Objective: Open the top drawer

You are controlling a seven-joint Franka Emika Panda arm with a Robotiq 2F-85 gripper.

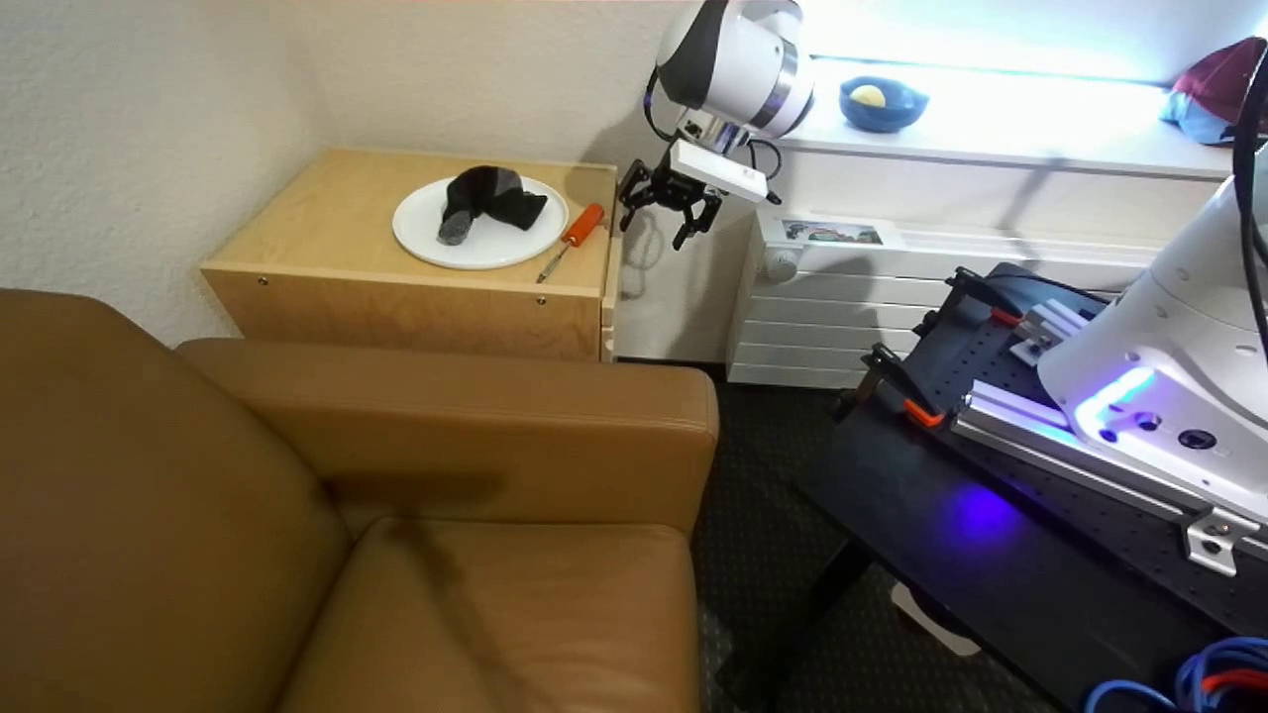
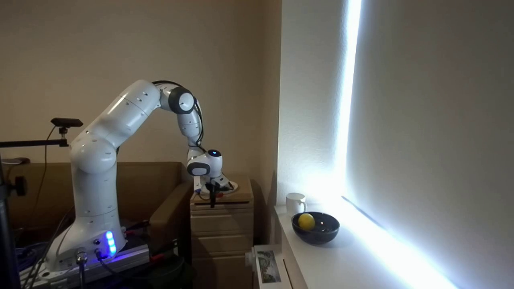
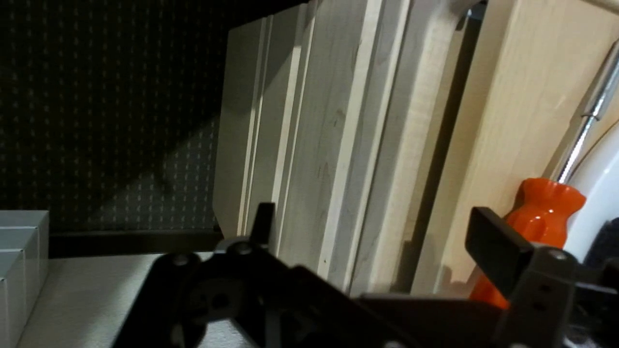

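The top drawer (image 3: 404, 159) is the shallow pale-wood front just below the top of the small tan cabinet (image 1: 327, 218). It also shows in an exterior view (image 2: 239, 206). A dark gap runs between the cabinet top and the drawer's upper edge. My gripper (image 3: 372, 212) is open, with its black fingers wide apart and nothing held. In the wrist view one finger lies over the lower drawer fronts and the other over the cabinet top's edge. In both exterior views the gripper (image 1: 652, 234) (image 2: 213, 198) is at the cabinet's front upper edge. I cannot tell whether it touches.
An orange screwdriver (image 1: 584, 226) lies on the cabinet top near the front edge, beside a white plate (image 1: 416, 223) with a dark cloth (image 1: 490, 198). A brown sofa (image 1: 475, 416) stands beside the cabinet. A white radiator (image 1: 832, 317) and windowsill (image 2: 321, 265) are nearby.
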